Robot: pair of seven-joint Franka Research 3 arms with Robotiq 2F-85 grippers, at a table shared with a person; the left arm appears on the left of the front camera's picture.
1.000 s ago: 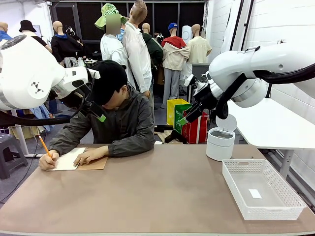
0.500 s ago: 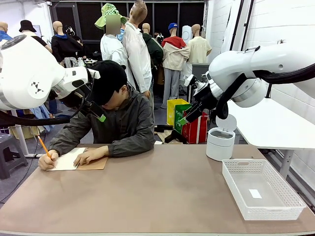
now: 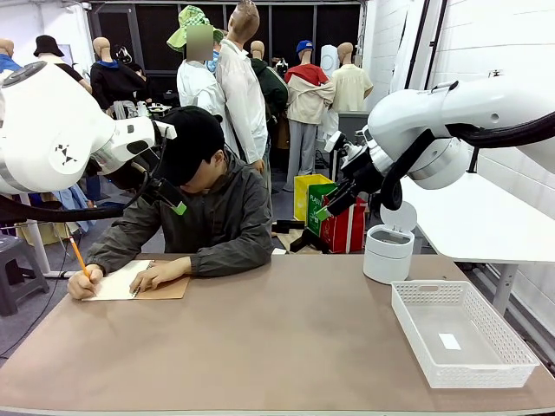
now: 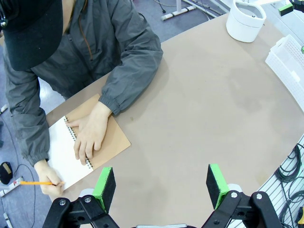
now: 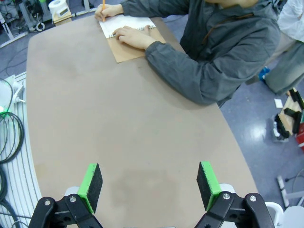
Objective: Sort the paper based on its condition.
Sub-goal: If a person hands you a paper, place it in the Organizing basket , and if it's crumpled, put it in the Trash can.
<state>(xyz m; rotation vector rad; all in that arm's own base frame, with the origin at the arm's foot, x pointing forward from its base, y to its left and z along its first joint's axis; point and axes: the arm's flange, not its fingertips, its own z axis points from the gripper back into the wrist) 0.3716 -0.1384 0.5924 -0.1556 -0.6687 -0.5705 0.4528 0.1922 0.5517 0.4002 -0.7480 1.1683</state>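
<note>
Front view, paper [image 3: 117,282] flat under person's hands [image 3: 160,274], long axis slanting away

You can't read what the person writes on the notebook page [image 4: 59,154]: their hand [image 4: 90,137] covers part of it. The basket [image 4: 287,59] is cut off by the left wrist picture's right edge.
</note>
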